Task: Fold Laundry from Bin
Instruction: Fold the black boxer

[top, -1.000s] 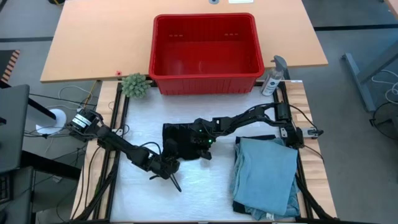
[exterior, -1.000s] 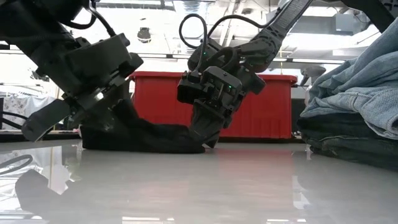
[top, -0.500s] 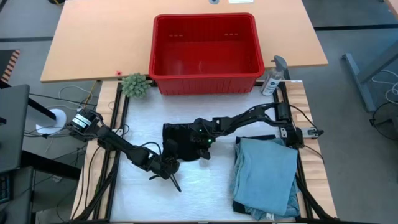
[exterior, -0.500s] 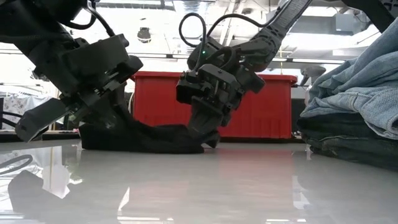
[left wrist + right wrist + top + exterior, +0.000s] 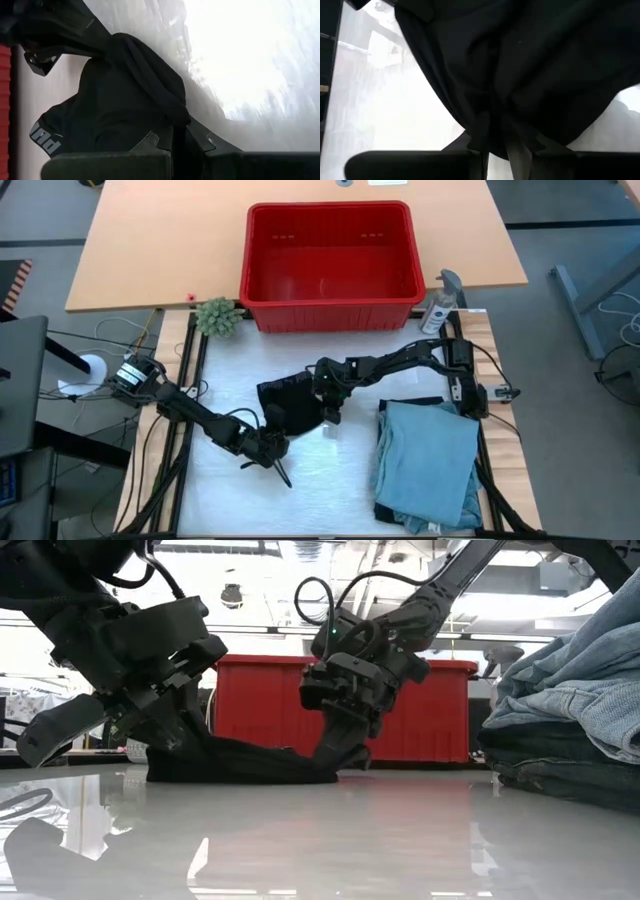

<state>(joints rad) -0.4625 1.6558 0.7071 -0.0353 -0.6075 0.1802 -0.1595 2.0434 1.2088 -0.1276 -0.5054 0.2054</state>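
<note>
Lighting: bright, even and diffuse in the overhead view; shadows there were short and soft. The white glossy table surface [image 5: 330,480] was evenly lit, and the rectangular bright red plastic bin [image 5: 330,252] kept clean, saturated colour.

Low view: strongly backlit. Ceiling lights and windows across the upper frame were blown out to white, leaving both dark arms near silhouette. The glossy surface [image 5: 330,840] mirrored them, with pale glare streaks along the lower frame.

Left wrist view: overexposed white glare filled the upper right; the small black soft garment [image 5: 125,110] showed almost no detail, with soft, blurred edges.

Right wrist view: the same black cloth [image 5: 530,65] was underexposed, with bright washed-out patches at left and lower right.
</note>
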